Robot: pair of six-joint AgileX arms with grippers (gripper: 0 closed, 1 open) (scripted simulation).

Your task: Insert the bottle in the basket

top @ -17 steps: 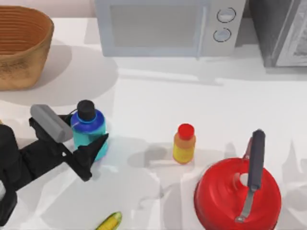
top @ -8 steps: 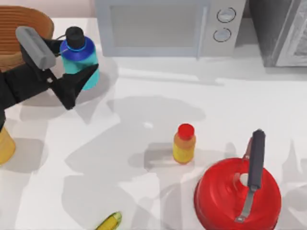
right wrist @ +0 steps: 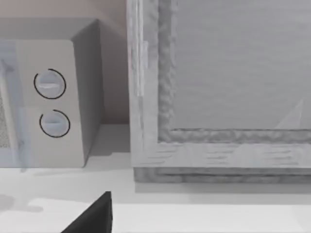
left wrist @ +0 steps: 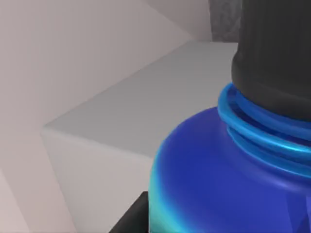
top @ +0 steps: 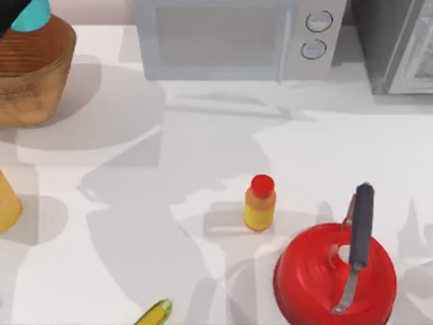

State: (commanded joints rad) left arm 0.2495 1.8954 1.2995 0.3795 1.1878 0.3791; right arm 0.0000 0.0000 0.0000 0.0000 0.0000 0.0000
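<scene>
The left claw's grip cannot be told; the teal bottle (top: 30, 13), close against it, hangs above the wicker basket (top: 34, 81), seemingly positioned for lowering in.

You've got two bottles (top: 30, 15) (top: 260, 203), one basket (top: 34, 74), one microwave (top: 233, 37), one red pot (top: 335, 274).

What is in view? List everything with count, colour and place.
bottle: one, teal and blue, black cap, held over the basket, top-left corner
basket: one, tan wicker, table's far left
microwave: one, pale grey, back centre
small bottle: one, yellow, red cap, centre
pot: one, red, dark handle, near right
yellow-green item: one, near edge
table: one, white
left pincer: black, holding the bottle
right pincer: black, facing the back of the table
</scene>
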